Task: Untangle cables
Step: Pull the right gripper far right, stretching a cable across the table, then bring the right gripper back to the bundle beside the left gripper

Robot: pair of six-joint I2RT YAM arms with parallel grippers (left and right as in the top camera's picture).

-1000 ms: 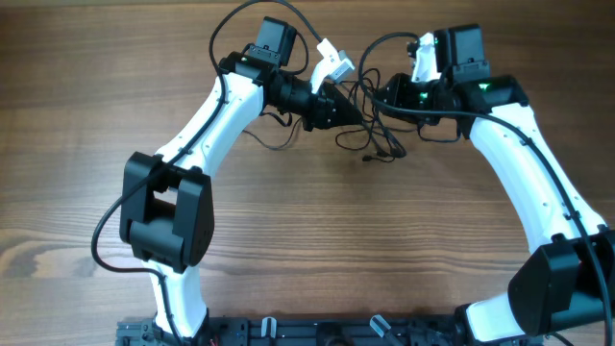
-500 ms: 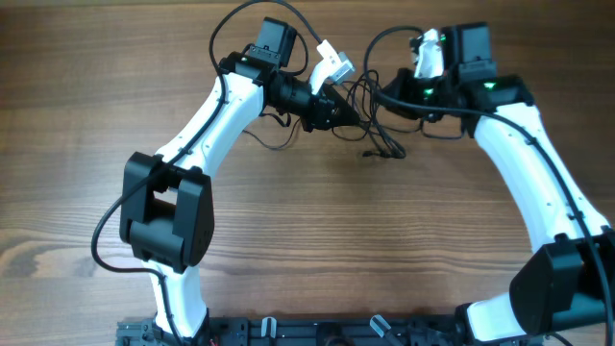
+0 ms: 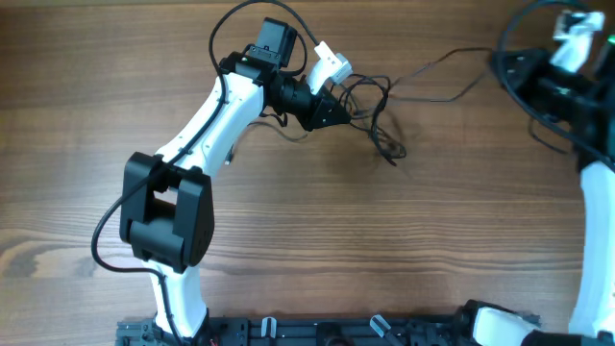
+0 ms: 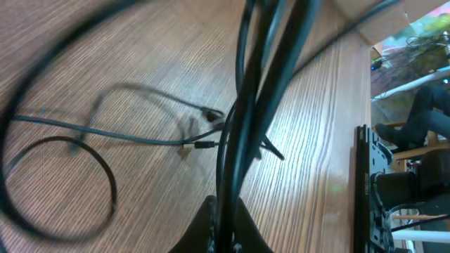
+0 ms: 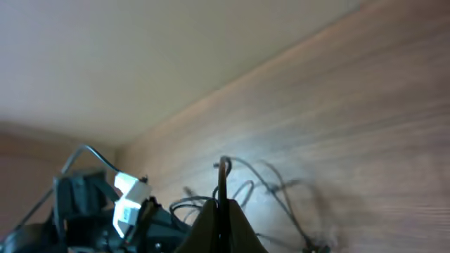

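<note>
Cables [image 3: 371, 108] in a loose black tangle on a wooden counter [image 3: 288, 221], at about twelve to one o'clock from the middle of the overhead view.

Left arm [image 3: 216, 115], white and black, reaching from six o'clock up to twelve. Right arm [image 3: 591, 192] along the three o'clock edge, partly out of frame, well away from the tangle.

Left gripper [image 3: 336, 111] at twelve o'clock, clamped tight on several cords at once, right at the nine o'clock side of the tangle. In the left wrist view, a thick blurred bundle running straight up out of the closed jaws. Right gripper [image 3: 504, 63] at two o'clock, pinched closed on one thin cord, seen in the right wrist view rising from between the tips.

Two strands of a loop stretched from the tangle across to the right gripper, apparently lifted off the counter, though hard to tell for sure. Remaining loops bunched just beside the left gripper. Small plug ends [image 3: 389, 151] lying on the wood at five o'clock of the tangle, apart from both grippers.

Likely troubles from here, offered as judgement only:
- Knot cinched tighter rather than freed, with several cords pinned together on the left and only one drawn on the right.
- A plug end caught in a loop, and the whole bundle dragged toward three o'clock.
- Thin strand slipping out of the right gripper under tension.
- Strain at a plug joint if pulled hard against a snag.
</note>
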